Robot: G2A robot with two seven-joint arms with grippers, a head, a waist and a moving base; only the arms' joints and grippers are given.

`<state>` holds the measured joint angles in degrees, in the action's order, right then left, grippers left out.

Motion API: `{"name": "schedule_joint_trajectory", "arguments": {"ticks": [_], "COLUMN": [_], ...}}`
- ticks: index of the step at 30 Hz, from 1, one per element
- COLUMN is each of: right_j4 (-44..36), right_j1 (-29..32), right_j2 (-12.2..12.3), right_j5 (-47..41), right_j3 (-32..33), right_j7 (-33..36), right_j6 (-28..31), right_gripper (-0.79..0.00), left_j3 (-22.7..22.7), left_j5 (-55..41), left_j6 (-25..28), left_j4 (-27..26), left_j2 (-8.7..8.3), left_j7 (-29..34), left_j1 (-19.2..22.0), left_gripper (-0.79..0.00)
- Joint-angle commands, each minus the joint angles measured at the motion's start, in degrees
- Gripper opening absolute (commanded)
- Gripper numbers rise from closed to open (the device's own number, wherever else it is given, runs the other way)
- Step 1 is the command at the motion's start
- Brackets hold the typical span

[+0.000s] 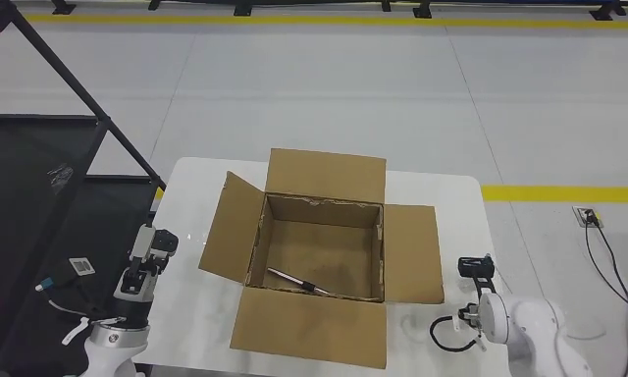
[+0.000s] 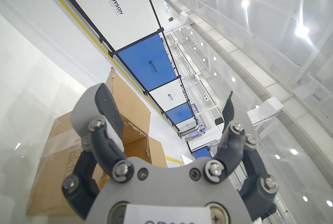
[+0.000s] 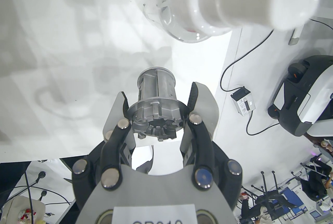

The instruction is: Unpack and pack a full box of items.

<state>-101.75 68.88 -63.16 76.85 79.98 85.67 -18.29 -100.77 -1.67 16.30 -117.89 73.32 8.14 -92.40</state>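
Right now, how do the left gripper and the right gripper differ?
The left gripper is open and empty; the right gripper is shut on a grey metal cylinder. The left gripper tilts up toward the ceiling; the right gripper points down at the white table. Both look the same in build.

You have a brown cardboard box (image 1: 312, 181) standing upright in the middle of the white counter (image 1: 211, 181), its four flaps folded outward and its mouth wide open. On its floor, near the front wall, a slim dark-and-silver pen-like stick (image 1: 299, 281) lies flat and slantwise. A grey ribbed metal cylinder (image 3: 156, 84) with a flanged, notched end sits clamped between the jaws of the right gripper (image 3: 158, 92), above the counter's surface.
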Motion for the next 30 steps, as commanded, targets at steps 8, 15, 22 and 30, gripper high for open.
{"name": "schedule_joint_trajectory", "arguments": {"ticks": [8, 15, 22, 30], "right_j4": [4.3, 7.1, 8.3, 7.8], "right_j1": [-3.2, -4.9, -5.6, -5.2], "right_j2": [-0.7, -1.2, -1.6, -1.8], "right_j5": [0.2, -0.5, -0.5, -0.3], "right_j3": [-2.3, -3.3, -3.4, -2.9], "right_j7": [-0.5, -1.1, -1.2, -1.3], "right_j6": [1.0, 1.6, 1.6, 0.8], "right_gripper": [-0.785, -0.613, -0.517, -0.416], "left_j3": [0.0, 0.0, 0.0, 0.0], "left_j5": [0.0, 0.0, 0.0, 0.0], "left_j6": [0.0, 0.0, 0.0, 0.0], "left_j4": [0.0, 0.0, 0.0, 0.0], "left_j2": [0.00, 0.00, 0.00, 0.00], "left_j7": [0.0, 0.0, 0.0, 0.0], "left_j1": [0.0, 0.0, 0.0, 0.0], "left_gripper": [0.000, 0.000, 0.000, 0.000]}}
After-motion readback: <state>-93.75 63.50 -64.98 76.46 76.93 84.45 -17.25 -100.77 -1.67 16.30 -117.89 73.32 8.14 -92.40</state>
